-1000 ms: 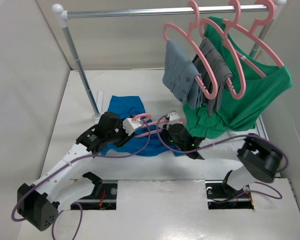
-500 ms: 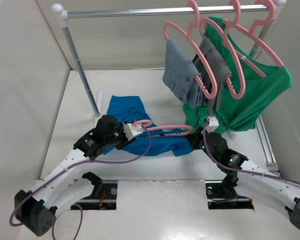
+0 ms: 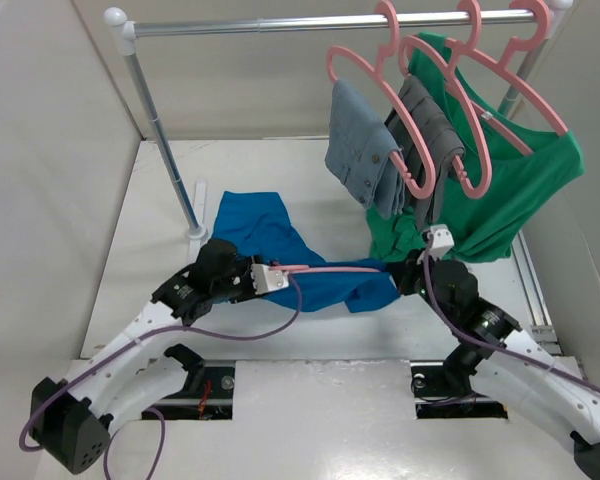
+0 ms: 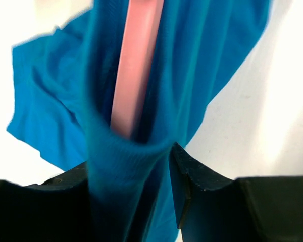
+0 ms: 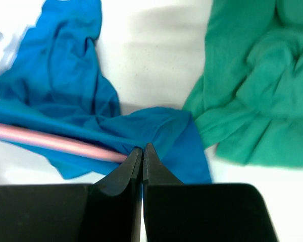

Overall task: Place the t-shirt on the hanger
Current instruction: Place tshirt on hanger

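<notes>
The blue t-shirt (image 3: pixel 260 225) lies crumpled on the white table, stretched between both grippers. The pink hanger (image 3: pixel 330 269) runs as a level bar from my left gripper (image 3: pixel 270 277) towards my right gripper (image 3: pixel 405 272), partly inside the shirt. In the left wrist view the hanger (image 4: pixel 136 60) runs into a fold of t-shirt (image 4: pixel 50 101) that fills the left gripper (image 4: pixel 129 155). It is shut on the hanger, with that fabric around it. In the right wrist view the right gripper (image 5: pixel 142 147) is shut on the t-shirt's edge (image 5: pixel 161 126), beside the hanger's end (image 5: pixel 50 142).
A metal rack (image 3: pixel 320 22) spans the back, its left pole (image 3: pixel 160 130) standing just left of the t-shirt. Grey garments (image 3: pixel 380 150) and a large green shirt (image 3: pixel 500 190) hang on other pink hangers at the right. The green shirt's hem (image 5: pixel 252 85) touches the table near my right gripper.
My right gripper has moved right from the shirt's middle, drawing blue fabric along the hanger. The hanger now lies straight and level. My left gripper has stayed almost in place.
</notes>
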Tool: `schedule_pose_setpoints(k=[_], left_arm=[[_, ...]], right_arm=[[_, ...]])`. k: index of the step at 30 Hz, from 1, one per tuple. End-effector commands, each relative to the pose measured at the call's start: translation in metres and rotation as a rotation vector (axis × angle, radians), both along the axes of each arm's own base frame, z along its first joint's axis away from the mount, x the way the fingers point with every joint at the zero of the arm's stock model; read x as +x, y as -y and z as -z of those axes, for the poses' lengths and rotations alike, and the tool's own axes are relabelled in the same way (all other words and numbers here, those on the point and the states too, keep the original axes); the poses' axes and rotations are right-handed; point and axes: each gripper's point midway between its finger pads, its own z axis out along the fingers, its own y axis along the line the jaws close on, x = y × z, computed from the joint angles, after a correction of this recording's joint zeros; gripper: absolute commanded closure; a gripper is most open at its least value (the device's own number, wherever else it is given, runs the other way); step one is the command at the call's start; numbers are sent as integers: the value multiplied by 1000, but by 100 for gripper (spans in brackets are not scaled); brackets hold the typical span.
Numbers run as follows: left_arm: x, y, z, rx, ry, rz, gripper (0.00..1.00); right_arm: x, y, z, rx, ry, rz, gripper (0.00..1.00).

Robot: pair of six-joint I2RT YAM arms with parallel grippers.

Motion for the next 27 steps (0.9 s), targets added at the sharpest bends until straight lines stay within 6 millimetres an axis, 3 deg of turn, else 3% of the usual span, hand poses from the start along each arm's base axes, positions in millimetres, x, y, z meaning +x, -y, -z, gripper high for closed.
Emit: schedule_pose_setpoints(k=[1, 3, 6, 11, 16, 22, 23, 24, 27], left_arm=[[17, -40, 17, 182, -22, -175, 100], [20, -40, 21, 194, -36, -188, 100], [25, -23, 8, 146, -30, -145, 100], [24, 10, -24, 20, -16, -27, 100], [12, 20, -37, -7, 13, 101, 100], [4, 15, -39, 21, 34, 147, 100], [2, 15, -38, 18, 40, 160, 100], [2, 15, -39, 22, 45, 166, 100], [0, 18, -42, 7, 54, 189, 100]], right_arm=[[22, 33, -19, -300, 116, 29, 100], [22, 7, -26, -312, 155, -134, 100], [18, -36, -34, -334, 207, -338, 100], [5, -108, -48, -357, 296, -628, 100], [6, -145, -58, -353, 325, -780, 97], [6, -155, -98, -319, 386, -808, 69], [4, -156, -101, -324, 389, -821, 63], [1, -157, -104, -319, 386, -838, 48], [-11, -158, -113, -364, 400, -897, 27]])
